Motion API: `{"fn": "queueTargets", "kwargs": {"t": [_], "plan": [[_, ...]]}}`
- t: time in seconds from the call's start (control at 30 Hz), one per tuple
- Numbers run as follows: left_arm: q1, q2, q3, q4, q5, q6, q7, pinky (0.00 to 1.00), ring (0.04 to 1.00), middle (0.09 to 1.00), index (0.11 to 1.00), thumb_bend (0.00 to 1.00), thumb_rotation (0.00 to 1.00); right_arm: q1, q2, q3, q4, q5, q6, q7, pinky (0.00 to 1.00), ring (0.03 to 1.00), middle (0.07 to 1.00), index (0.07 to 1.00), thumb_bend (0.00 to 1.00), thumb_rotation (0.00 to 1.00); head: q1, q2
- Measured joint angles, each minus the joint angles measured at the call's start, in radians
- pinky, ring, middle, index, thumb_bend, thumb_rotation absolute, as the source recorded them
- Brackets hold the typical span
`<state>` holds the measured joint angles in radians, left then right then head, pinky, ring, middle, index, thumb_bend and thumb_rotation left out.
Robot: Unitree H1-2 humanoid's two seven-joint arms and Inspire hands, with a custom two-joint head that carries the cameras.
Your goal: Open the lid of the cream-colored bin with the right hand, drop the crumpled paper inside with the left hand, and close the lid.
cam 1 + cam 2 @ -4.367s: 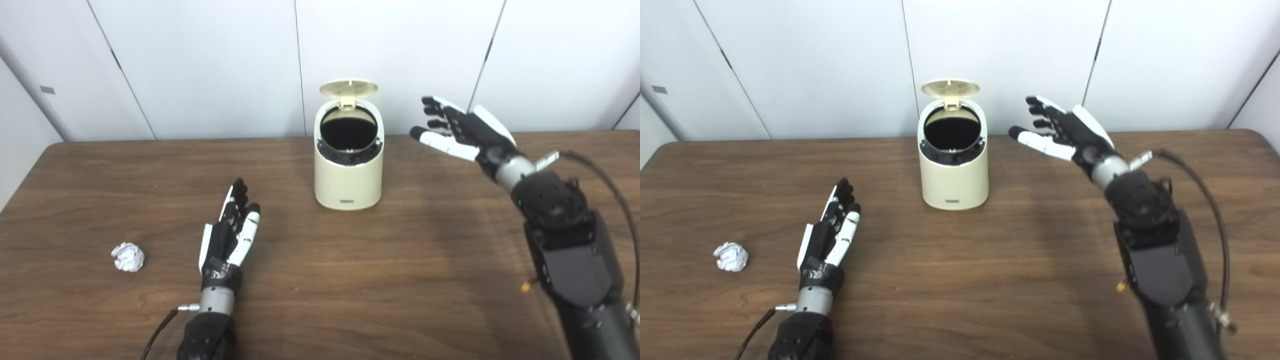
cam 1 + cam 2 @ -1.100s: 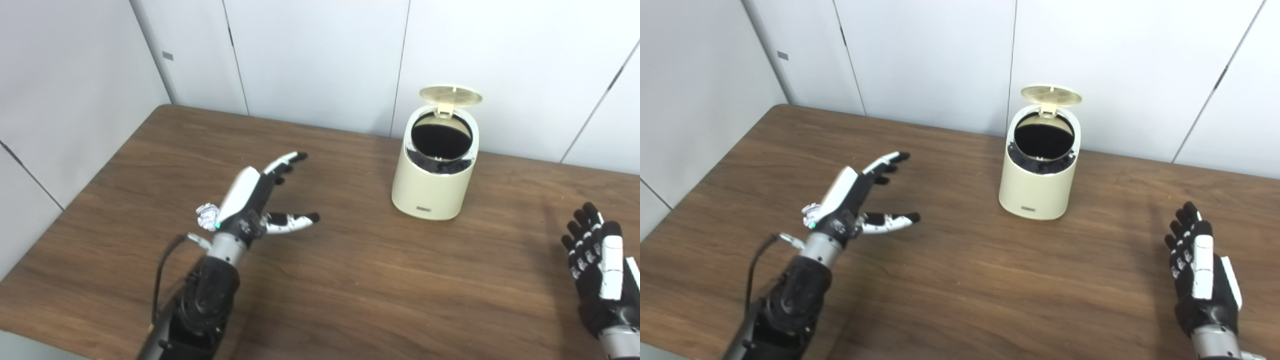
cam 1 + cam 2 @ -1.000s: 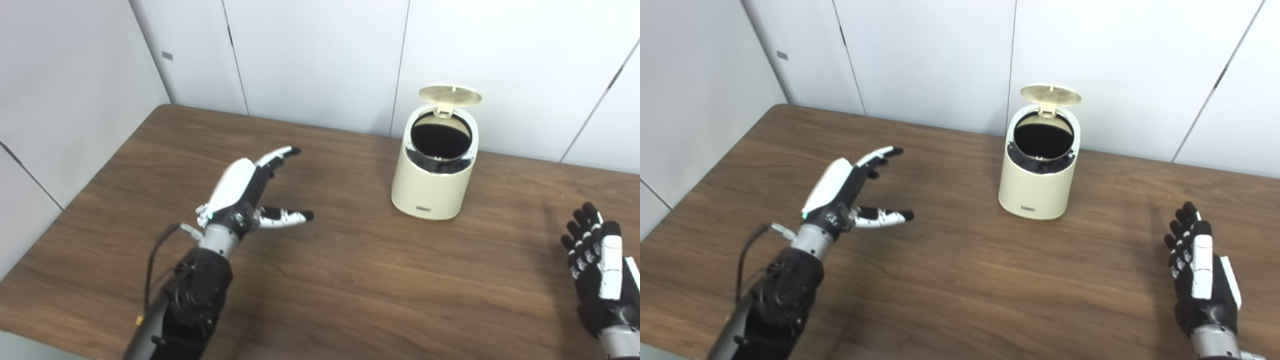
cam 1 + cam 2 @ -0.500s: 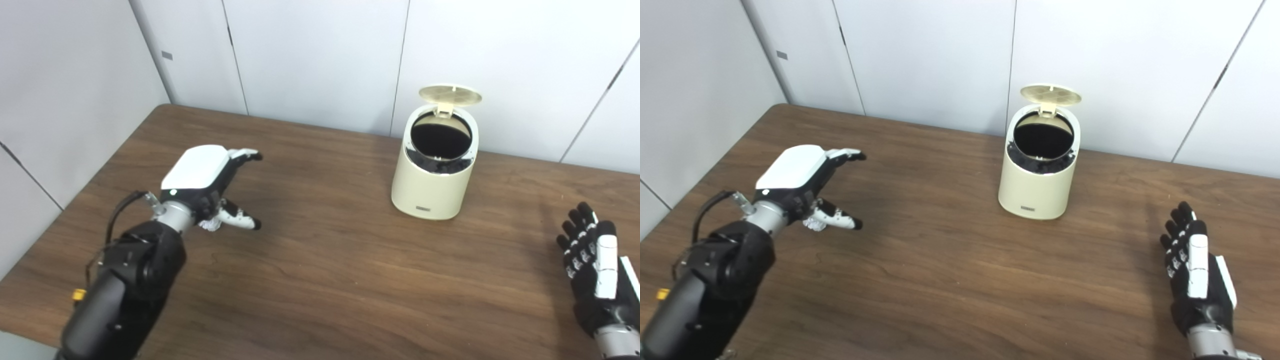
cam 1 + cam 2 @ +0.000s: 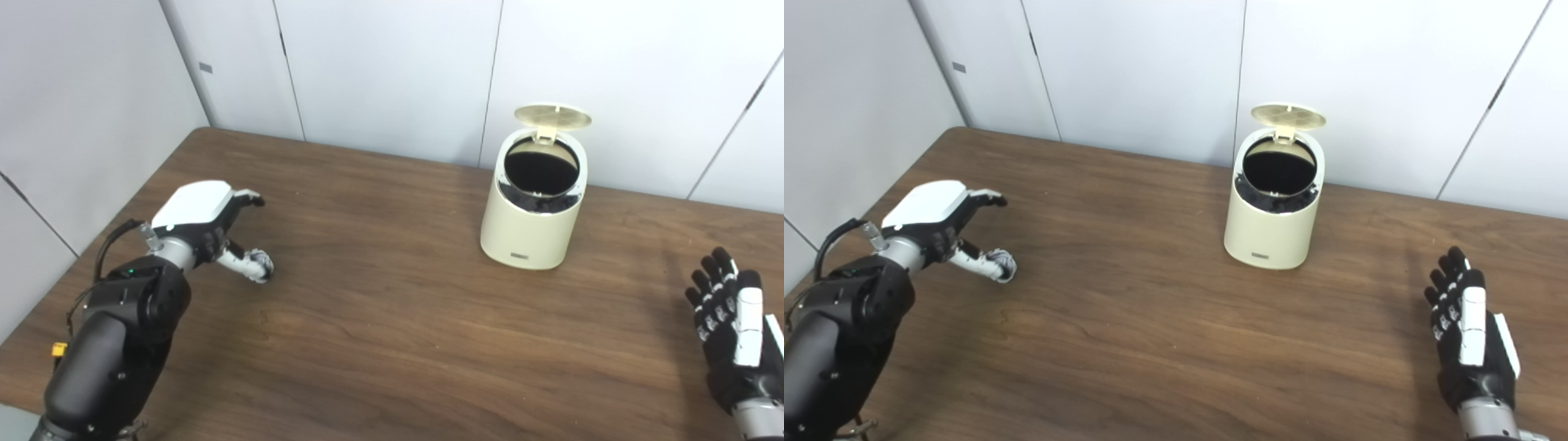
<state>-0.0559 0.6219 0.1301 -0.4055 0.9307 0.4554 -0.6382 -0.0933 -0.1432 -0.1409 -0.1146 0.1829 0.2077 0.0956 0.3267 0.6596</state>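
Cream-colored bin (image 5: 531,211) stood upright toward the far side of the brown wooden table (image 5: 398,343), near the white wall panels (image 5: 392,67). Its lid (image 5: 552,116) was tipped up and back on the rear hinge; the round mouth showed dark inside.

Left hand (image 5: 205,223) was out over the left part of the table, well apart from the bin, palm down, white back plate uppermost. Fingers (image 5: 250,198) reached forward and curled slightly; thumb stretched out to the right below them. Crumpled paper (image 5: 262,266) lay on the table at the thumb tip, touching it or just beside it; could not tell which. The hand was spread and not closed round the paper.

Right hand (image 5: 1470,334) was low at the near right edge, well apart from the bin, thumb side up, fingers (image 5: 1448,278) straight and lying close beside one another, pointing away from the robot. It held nothing.
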Motion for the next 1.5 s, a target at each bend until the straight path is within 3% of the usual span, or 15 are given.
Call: {"fn": "queueTargets", "kwargs": {"t": [0.2,0.37,0.8,1.27,1.5], "plan": [[0.010,-0.001,-0.003,0.047,-0.007,0.005,0.007,0.70,0.857,0.882,0.859,0.86,0.16,-0.002,0.000,-0.004,0.002,0.005,0.000,-0.001,0.97,0.986,0.994,0.985,0.55,1.00,0.000,0.000],[0.006,-0.002,-0.017,0.080,-0.006,0.006,-0.002,0.65,0.799,0.839,0.833,0.86,0.17,-0.002,0.000,-0.002,0.002,0.003,0.000,-0.002,0.95,0.989,0.995,0.983,0.56,1.00,-0.009,-0.003],[-0.032,-0.001,-0.029,0.154,-0.056,0.005,0.026,0.62,0.745,0.804,0.782,0.85,0.09,-0.004,0.001,0.007,0.013,-0.007,0.000,-0.016,0.95,0.992,1.000,0.987,0.55,1.00,-0.018,-0.003],[-0.032,0.017,-0.065,0.158,-0.101,0.005,0.077,0.61,0.715,0.764,0.753,0.84,0.05,-0.004,0.002,0.006,0.016,0.007,0.000,-0.018,0.96,0.994,1.000,0.985,0.58,1.00,-0.021,-0.002],[-0.025,0.024,-0.079,0.117,-0.063,0.008,0.033,0.61,0.736,0.774,0.756,0.83,0.07,-0.008,0.000,0.005,0.023,0.007,0.000,-0.018,0.95,0.986,0.995,0.986,0.58,1.00,-0.017,0.006]]}}
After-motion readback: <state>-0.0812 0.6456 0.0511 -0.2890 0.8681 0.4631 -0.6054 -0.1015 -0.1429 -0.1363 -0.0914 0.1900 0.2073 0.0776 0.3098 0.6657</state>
